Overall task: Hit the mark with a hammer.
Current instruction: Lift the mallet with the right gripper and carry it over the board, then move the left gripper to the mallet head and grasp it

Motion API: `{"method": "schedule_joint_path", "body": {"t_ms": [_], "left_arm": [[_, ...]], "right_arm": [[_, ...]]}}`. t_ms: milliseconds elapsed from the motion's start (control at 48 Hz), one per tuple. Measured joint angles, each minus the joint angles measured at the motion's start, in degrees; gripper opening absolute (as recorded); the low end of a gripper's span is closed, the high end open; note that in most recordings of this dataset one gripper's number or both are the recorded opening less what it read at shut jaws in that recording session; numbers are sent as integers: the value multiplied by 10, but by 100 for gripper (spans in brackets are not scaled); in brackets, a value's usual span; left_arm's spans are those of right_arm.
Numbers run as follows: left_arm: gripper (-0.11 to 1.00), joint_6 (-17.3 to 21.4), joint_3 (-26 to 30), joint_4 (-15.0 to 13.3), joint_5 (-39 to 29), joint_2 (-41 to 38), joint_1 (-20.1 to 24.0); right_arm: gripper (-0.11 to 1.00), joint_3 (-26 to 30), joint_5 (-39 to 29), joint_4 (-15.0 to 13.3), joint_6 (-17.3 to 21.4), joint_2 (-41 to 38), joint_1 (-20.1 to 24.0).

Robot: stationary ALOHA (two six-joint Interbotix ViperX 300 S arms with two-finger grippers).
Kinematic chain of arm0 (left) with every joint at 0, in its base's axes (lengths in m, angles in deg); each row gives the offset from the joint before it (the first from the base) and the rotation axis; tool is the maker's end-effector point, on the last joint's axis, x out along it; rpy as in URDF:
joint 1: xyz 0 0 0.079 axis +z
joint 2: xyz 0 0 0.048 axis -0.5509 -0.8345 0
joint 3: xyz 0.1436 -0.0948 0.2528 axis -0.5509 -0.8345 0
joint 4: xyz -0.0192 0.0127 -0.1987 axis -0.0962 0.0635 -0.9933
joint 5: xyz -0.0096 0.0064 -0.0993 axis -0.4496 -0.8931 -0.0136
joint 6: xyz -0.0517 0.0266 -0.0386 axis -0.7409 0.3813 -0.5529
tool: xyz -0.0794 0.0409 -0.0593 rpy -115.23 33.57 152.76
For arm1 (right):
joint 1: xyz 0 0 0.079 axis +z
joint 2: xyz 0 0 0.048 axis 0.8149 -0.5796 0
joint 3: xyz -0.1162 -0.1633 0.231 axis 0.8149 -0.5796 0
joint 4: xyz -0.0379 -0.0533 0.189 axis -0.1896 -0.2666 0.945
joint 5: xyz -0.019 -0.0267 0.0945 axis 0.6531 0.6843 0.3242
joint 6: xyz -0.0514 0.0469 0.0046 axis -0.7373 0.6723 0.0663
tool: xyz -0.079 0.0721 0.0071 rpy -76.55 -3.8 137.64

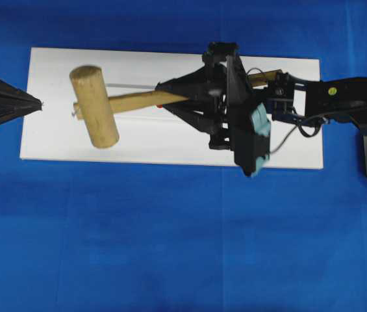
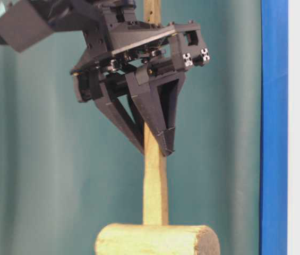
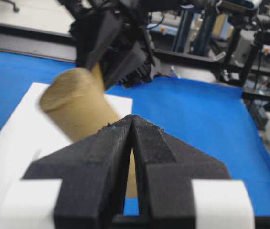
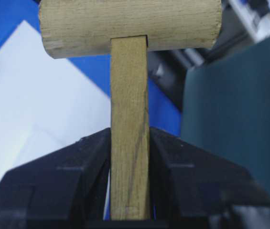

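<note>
Right now my right claw is clamped on the hammer, its two fingers pressed flat against either side of the long wooden handle, well back from the head. In my right wrist view the handle runs straight up between my fingertips to the thick cylindrical head, which sits crosswise at the top. From overhead the hammer reaches leftward from my right claw, its head lying over the left part of the white board, which rests on the blue cloth. Whether the head touches the board or hangs above it I cannot tell from overhead; the left wrist view shows it blurred and seemingly raised. A small spot of red peeks out from under the handle near my fingers, too hidden to make out.

My left claw sits at the left edge of the board, fingers pressed together with nothing between them, tip pointing right toward the hammer head, close to the head but apart from it.
</note>
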Motion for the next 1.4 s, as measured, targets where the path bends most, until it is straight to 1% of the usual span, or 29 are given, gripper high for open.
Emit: {"method": "schedule_joint_path", "body": {"t_ms": [63, 146, 271, 521, 563, 625, 813, 876, 917, 959, 1084, 1188, 1397], "left_arm": [[0, -14, 0, 0, 0, -1, 5], [0, -27, -1, 0, 0, 0, 16], [0, -33, 0, 0, 0, 0, 24], [2, -34, -1, 1, -2, 0, 25], [6, -36, -1, 0, -2, 0, 25], [18, -42, -1, 0, -2, 1, 25], [73, -89, -1, 0, -2, 0, 25], [86, -99, -1, 0, -2, -2, 25], [91, -102, -1, 0, -3, -4, 25], [93, -104, -1, 0, -2, -6, 25], [93, -106, -1, 0, 4, -16, 25], [93, -109, -1, 0, 32, -41, 25], [93, -109, 12, 0, 107, -131, 26]], "right_arm": [[10, -3, 11, -1, -21, 0, 8], [10, -6, 20, -1, -39, 1, 12], [10, -10, 25, -2, -41, 1, 11], [10, -11, 25, -1, -43, 1, 11], [10, -11, 26, -2, -45, 0, 12], [10, -11, 26, -2, -48, 0, 12], [10, -11, 30, -2, -51, 0, 12], [10, -11, 31, -1, -52, 1, 12], [10, -11, 33, -2, -52, 0, 12], [10, -11, 33, -2, -52, 0, 12], [10, -11, 34, -1, -52, 0, 12], [10, -11, 37, -1, -52, 1, 12], [10, -11, 37, -1, -53, 1, 12]]}}
